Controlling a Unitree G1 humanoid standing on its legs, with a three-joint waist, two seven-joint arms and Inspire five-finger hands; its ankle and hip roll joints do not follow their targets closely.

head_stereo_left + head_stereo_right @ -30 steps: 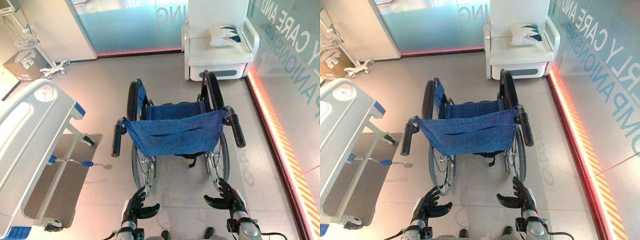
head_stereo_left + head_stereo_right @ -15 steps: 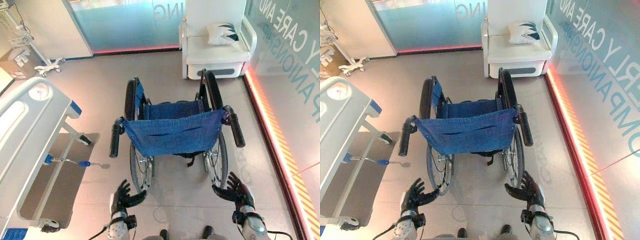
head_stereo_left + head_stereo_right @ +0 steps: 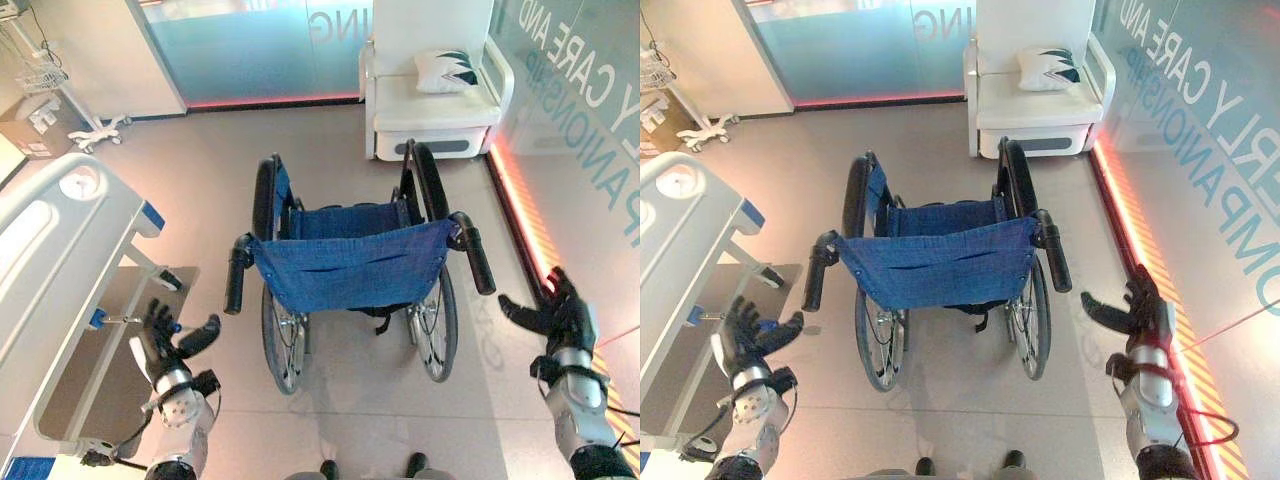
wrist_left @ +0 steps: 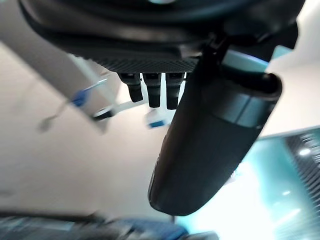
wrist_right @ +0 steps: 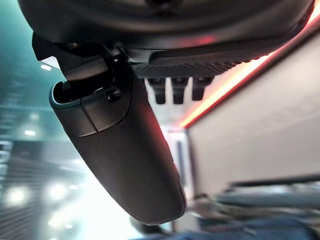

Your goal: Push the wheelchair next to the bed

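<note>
A wheelchair with a blue fabric back (image 3: 350, 264) stands in the middle of the floor, facing away from me. Its black push handles stick back on the left (image 3: 235, 286) and right (image 3: 478, 264). The white hospital bed (image 3: 50, 250) lies along the left side. My left hand (image 3: 165, 342) is raised low on the left, open with fingers spread, well left of the left handle. My right hand (image 3: 556, 310) is raised on the right, open, a little right of and below the right handle. Neither hand touches the wheelchair.
A white armchair (image 3: 436, 100) with a patterned cushion (image 3: 446, 68) stands beyond the wheelchair. A glass wall with a glowing red floor strip (image 3: 530, 240) runs along the right. A rolling stand (image 3: 70, 100) and a cardboard box (image 3: 28, 132) sit at the far left.
Both hands have swung outward and up from low behind the wheels: the left toward the bed, the right toward the glass wall. The wheelchair has not moved.
</note>
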